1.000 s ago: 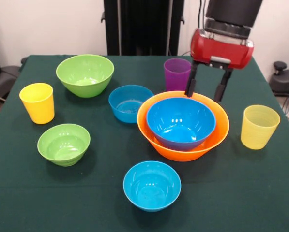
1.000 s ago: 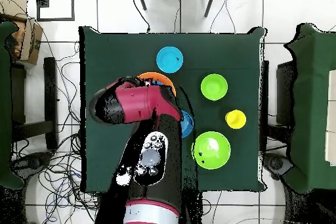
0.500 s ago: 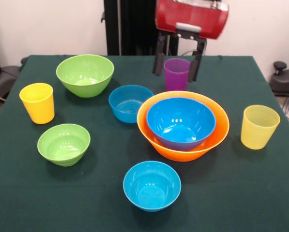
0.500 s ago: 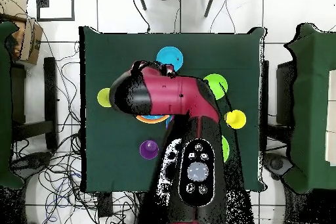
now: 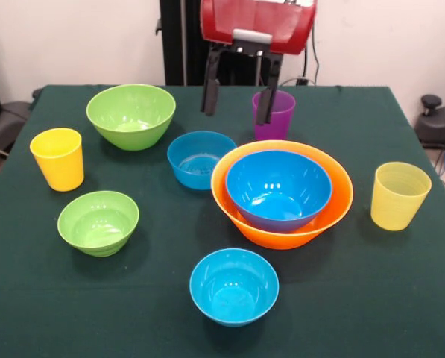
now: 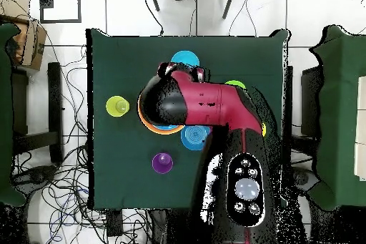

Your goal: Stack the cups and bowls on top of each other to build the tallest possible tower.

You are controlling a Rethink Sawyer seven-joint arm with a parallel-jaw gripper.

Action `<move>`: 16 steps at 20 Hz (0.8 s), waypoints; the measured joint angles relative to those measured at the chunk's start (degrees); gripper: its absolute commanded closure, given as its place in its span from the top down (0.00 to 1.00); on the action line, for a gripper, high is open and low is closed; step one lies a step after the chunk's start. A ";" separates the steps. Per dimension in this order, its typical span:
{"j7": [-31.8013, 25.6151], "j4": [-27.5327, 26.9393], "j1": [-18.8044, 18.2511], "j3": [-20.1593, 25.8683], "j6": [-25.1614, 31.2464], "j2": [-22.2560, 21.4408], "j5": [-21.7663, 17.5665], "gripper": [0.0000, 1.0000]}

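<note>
My gripper (image 5: 237, 98) is open and empty, held high over the front half of the table. Its fingers (image 5: 209, 93) hang left of and in front of the purple cup (image 5: 282, 119), above the near small blue bowl (image 5: 201, 159). The large blue bowl (image 5: 279, 188) sits nested in the orange bowl (image 5: 297, 237); this is the tower. The medium green bowl (image 5: 130, 114), small green bowl (image 5: 98, 221), near small blue bowl (image 5: 234, 286), opaque yellow cup (image 5: 57, 158) and pale ribbed cup (image 5: 399, 195) stand apart on the cloth. In the overhead view the arm (image 6: 207, 105) hides the gripper.
The dark green tablecloth (image 5: 371, 298) covers the table. The black pedestal (image 5: 185, 41) stands behind the far edge. In the overhead view the pale cup (image 6: 117, 105), purple cup (image 6: 162, 162) and a small blue bowl (image 6: 193, 137) show beside the arm.
My gripper has risen from above the orange bowl's near side and moved left in the front view, past the purple cup. It stays open and empty. No cup or bowl has moved.
</note>
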 measured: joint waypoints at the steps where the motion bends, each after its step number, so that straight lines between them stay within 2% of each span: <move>1: 0.00 0.71 -0.65 0.58 -0.78 0.04 -0.70 1.00; 6: 0.00 3.91 -3.92 3.59 -4.44 0.54 -3.54 1.00; 16: 0.00 7.53 -7.40 6.42 -8.87 2.59 -8.92 1.00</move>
